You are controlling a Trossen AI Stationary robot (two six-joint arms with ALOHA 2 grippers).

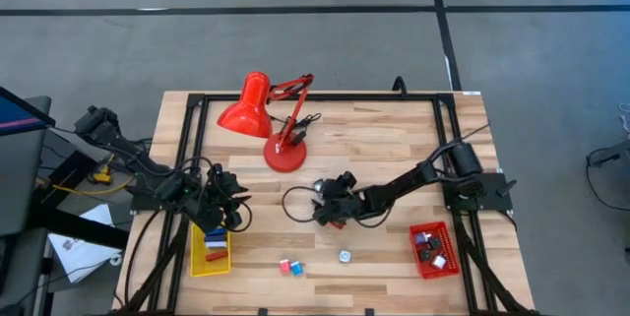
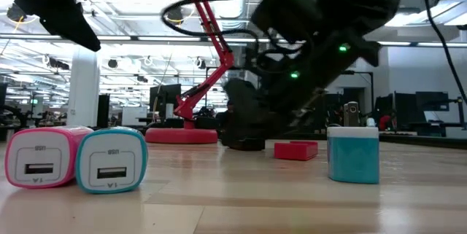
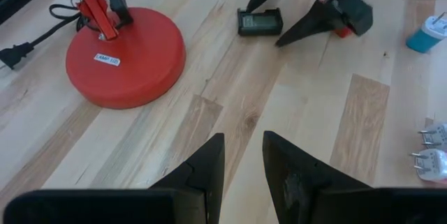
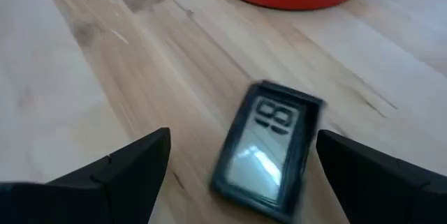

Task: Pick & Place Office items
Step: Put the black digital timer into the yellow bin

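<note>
The black timer with a grey screen [image 4: 269,147] lies flat on the table just near-side of the lamp base, and it also shows in the left wrist view [image 3: 260,21]. My right gripper [image 4: 243,135] is open and low at the table, one finger on each side of the timer without touching it [image 1: 330,210]. A small red block [image 2: 295,149] lies beside it. A pink charger cube [image 2: 40,157] and a teal charger cube [image 2: 109,160] sit together near the near edge, with a teal plug [image 2: 352,154] to their right. My left gripper [image 3: 243,147] is partly open and raised near the yellow tray [image 1: 231,208].
The red desk lamp [image 1: 271,119] stands at the table's far middle, its base [image 3: 126,56] and cord close to the timer. A yellow tray [image 1: 197,262] at the near left holds blue and red pieces. A red tray [image 1: 418,262] at the near right holds several small items.
</note>
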